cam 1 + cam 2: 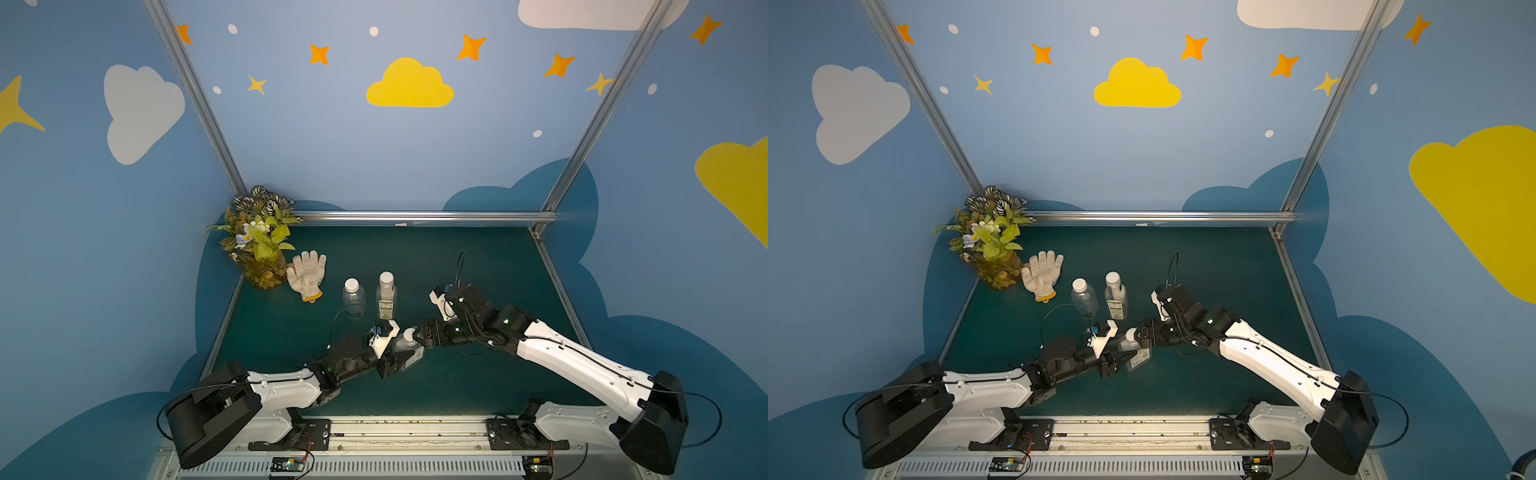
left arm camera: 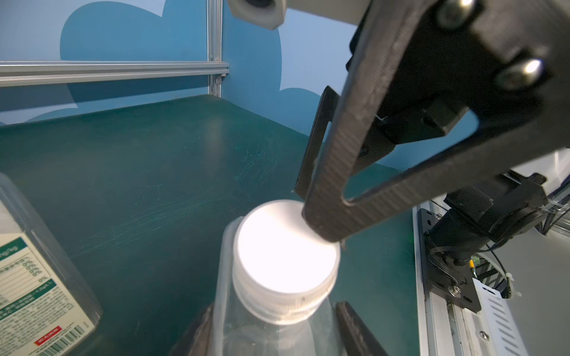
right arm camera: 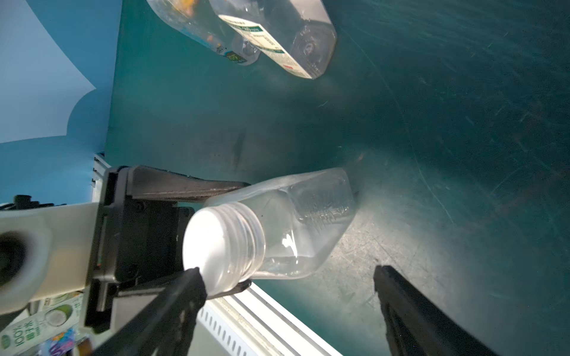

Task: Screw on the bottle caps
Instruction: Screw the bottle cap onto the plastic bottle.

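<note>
The round bottle [image 1: 353,296] and slim labelled bottle [image 1: 386,296] stand capped mid-counter [image 1: 457,257], while the left tool [image 1: 397,360] clamps the flat-sided bottle [image 3: 308,222] nearer the front, its cap [image 2: 287,252] seated and probably awaiting final turns from the right tool [image 3: 290,274], whose fingers are spread apart.

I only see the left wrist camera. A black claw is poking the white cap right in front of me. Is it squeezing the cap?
Observer: No. The right wrist view shows the right gripper open: one finger touches the bottle cap, the other stands well clear.
Operator: Who holds it steady?
Observer: The left gripper clamps the flat-sided bottle from both sides, seen there too.
Operator: Is the one with the label capped?
Observer: Yes. In both top views the slim labelled bottle is capped, like the round bottle beside it.
</note>
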Controlling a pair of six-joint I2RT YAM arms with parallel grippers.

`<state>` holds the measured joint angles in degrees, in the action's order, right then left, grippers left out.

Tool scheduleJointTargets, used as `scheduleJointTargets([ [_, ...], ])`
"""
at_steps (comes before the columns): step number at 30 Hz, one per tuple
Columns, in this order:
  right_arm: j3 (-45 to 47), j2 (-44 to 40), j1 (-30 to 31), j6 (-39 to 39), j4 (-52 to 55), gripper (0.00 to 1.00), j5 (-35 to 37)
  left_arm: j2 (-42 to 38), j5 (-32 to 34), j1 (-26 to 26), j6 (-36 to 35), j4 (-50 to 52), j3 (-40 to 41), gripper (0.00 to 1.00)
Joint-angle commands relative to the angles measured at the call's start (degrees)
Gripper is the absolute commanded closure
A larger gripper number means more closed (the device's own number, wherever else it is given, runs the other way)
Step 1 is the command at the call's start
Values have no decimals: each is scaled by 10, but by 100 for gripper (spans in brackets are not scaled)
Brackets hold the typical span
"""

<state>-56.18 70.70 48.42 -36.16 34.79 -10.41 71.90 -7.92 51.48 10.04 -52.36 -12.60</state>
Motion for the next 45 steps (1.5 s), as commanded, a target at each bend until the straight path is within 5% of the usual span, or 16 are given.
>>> scheduleJointTargets([
  [1,-4,38,-21,28,76,10,-33,3,-2,0,2,28,1,90],
  [15,-131,22,-32,3,36,9,-107,11,-6,1,4,19,0,91],
  [27,62,51,-75,-28,23,10,-134,14,-6,0,5,18,1,91],
  [36,64,30,-86,-26,15,10,-139,16,-4,0,5,18,-1,91],
  [45,-82,-6,-84,107,76,10,-100,28,-16,1,6,5,-4,92],
])
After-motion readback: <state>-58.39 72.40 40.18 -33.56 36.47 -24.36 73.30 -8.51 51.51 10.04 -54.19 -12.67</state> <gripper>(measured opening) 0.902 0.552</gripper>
